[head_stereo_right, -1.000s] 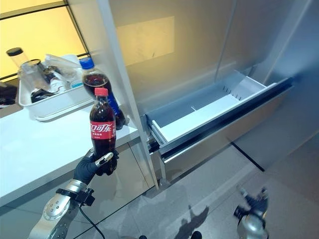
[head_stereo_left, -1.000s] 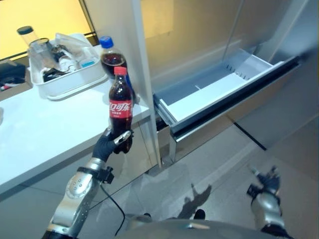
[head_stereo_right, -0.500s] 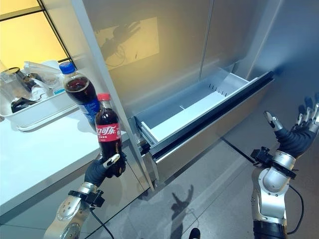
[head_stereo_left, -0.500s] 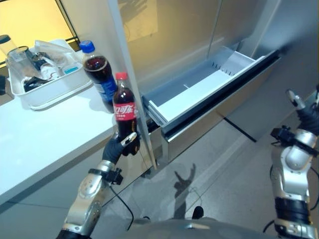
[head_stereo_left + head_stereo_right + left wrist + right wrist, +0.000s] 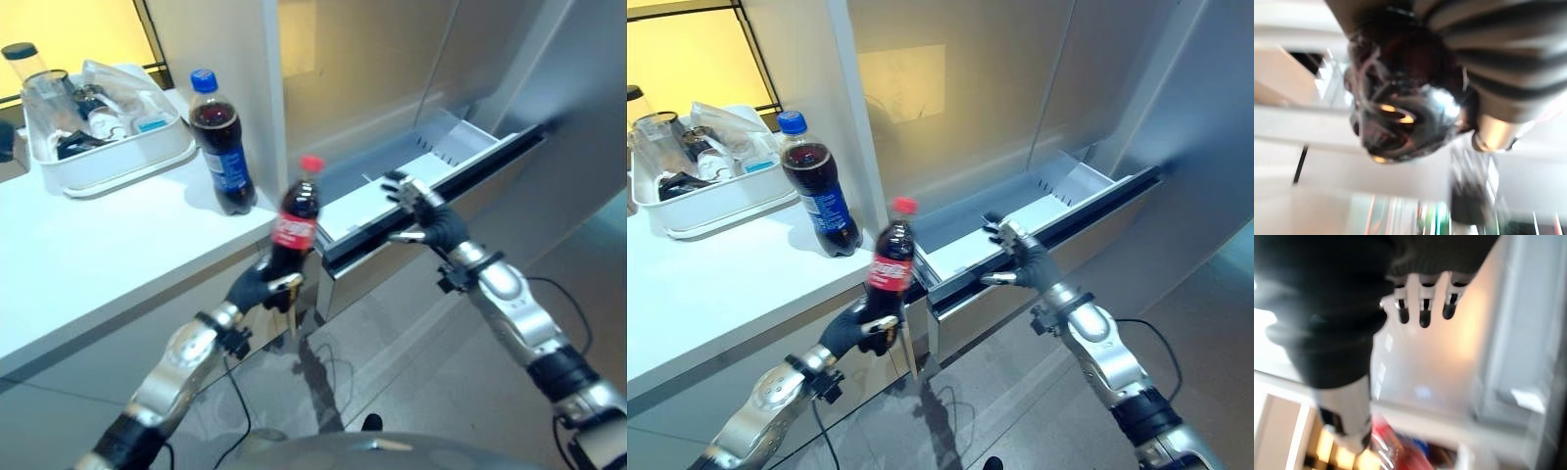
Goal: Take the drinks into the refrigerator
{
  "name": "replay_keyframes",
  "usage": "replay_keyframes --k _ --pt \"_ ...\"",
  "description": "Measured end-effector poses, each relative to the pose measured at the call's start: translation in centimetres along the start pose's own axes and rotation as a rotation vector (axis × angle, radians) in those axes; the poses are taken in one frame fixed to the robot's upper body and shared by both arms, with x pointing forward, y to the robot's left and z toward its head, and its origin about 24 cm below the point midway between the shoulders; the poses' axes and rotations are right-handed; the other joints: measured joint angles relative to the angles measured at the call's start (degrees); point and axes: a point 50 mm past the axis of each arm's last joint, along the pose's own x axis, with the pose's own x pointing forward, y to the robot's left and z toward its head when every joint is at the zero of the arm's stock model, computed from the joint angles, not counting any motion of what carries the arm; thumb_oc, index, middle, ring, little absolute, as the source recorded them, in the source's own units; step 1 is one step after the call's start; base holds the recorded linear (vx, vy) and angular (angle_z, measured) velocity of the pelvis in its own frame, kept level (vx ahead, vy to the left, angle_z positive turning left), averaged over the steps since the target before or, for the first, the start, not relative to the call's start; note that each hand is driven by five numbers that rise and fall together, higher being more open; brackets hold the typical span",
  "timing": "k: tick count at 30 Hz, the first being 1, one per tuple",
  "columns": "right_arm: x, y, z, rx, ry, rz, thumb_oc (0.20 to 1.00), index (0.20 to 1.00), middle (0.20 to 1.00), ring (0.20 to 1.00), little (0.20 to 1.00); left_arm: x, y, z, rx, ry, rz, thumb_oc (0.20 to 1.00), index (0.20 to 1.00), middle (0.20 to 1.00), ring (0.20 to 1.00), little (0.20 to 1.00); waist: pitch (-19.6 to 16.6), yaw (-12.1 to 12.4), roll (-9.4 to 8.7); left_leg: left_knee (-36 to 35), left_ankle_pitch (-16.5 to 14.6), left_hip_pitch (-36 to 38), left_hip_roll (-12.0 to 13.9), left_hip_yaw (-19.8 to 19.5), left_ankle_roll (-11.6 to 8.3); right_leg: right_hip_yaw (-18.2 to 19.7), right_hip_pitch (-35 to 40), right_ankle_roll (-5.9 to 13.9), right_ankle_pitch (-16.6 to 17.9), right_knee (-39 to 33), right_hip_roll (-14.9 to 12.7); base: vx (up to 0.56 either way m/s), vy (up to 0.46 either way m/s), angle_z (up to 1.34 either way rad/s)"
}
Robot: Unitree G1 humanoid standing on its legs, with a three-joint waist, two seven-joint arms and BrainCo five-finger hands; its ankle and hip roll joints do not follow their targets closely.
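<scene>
- Since a moment ago, the right hand (image 5: 1014,257) has swung in from low at the side to the open freezer drawer (image 5: 446,147), fingers spread, holding nothing.
- One white surface (image 5: 88,245) and one white tub (image 5: 108,162) of clutter.
- Two drinks: the blue-capped bottle (image 5: 221,147) stands on the surface; the red-capped bottle (image 5: 294,225), now tilted nearer the drawer, is clasped by the left hand (image 5: 266,289), so a handover to the right hand looks close.

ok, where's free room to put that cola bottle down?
The open drawer looks bare beyond the right hand over its front edge. The white counter is free in front of the blue-capped bottle; it's crowded back by the white tub. The left hand holds the red-capped bottle.
</scene>
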Motion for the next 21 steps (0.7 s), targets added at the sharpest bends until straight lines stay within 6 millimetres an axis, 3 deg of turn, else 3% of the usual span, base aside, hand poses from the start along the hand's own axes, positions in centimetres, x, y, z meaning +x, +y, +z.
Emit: replay_keyframes --k 6,13,21 --pt "2.3 2.9 -2.7 0.079 0.074 0.049 1.0 1.0 1.0 1.0 1.0 2.1 0.2 0.0 0.03 -0.024 -0.002 0.2 0.2 0.2 0.2 0.2 0.03 -0.02 0.34 0.0 -0.01 0.15 0.02 0.04 0.0 -0.02 0.1 -0.01 -0.05 0.0 -0.03 0.01 0.003 -0.01" --pt "4.5 4.6 -3.1 0.121 0.085 0.097 1.0 1.0 1.0 1.0 1.0 2.1 1.2 -0.3 0.092 0.013 0.043 0.2 0.2 0.2 0.2 0.2 -0.01 0.28 0.67 -0.01 -0.01 0.84 0.07 -0.12 -0.01 -0.14 0.9 -0.11 -0.11 -0.01 -0.06 0.0 -0.001 0.01" --pt "5.1 6.3 -3.2 0.223 0.087 0.169 1.0 1.0 1.0 1.0 1.0 2.1 1.4 -0.2 0.106 0.013 0.036 0.2 0.2 0.2 0.2 0.2 -0.4 0.56 1.2 0.0 -0.01 0.81 0.05 -0.23 -0.02 -0.16 0.91 -0.13 -0.12 -0.01 -0.08 0.0 0.0 0.0"
